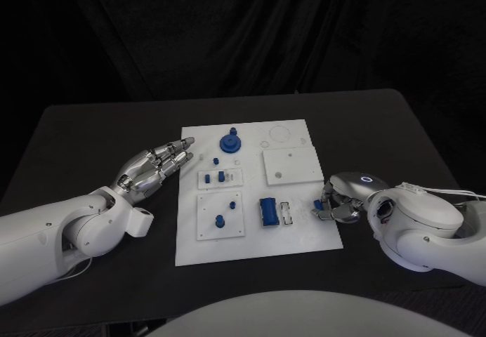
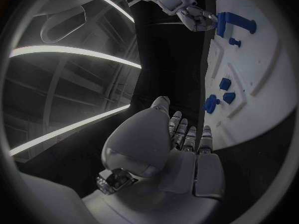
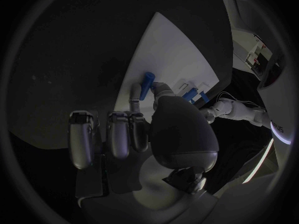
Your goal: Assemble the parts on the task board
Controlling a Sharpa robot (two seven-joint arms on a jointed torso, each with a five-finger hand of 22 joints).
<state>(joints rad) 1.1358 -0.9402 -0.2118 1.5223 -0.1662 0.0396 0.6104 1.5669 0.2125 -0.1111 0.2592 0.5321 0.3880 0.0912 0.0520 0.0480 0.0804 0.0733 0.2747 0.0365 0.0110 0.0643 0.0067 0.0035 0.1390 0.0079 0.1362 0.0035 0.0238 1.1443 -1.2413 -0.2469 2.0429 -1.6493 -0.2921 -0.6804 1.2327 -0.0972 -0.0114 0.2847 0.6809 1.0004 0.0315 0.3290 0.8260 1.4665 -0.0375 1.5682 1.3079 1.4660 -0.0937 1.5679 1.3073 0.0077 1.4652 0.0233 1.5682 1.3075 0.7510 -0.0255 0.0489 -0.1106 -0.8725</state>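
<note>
A small blue peg (image 3: 147, 84) is pinched between the fingertips of the right hand (image 1: 343, 200) at the right edge of the white task board (image 1: 304, 239), just beside the board's lower right area. In the right wrist view the peg is seen standing out from the fingertips against the board's edge, with the rest of the fingers curled below it. The left hand (image 1: 154, 167) is held flat at the board's left edge, fingers straight and close together, nothing gripped.

The peg is judged to be light, stiff moulded plastic, smooth enough to slip or twist in a metal pinch; a hold across its middle, square to its length, is judged safest, with the free end left clear for insertion. No fragility is expected, though a tilted entry could jam it.

On the board, the parts are seen as small matte blue pieces against white: a round knob-like piece (image 1: 231, 142) near the far edge, a few short pieces (image 1: 215, 177) on a small plate at the left centre, two pegs (image 1: 226, 213) standing on a square plate at the near left, and a long blue block (image 1: 268, 211) near the centre with a pale strip beside it. A blank white square plate (image 1: 293, 166) lies at the right centre.
</note>
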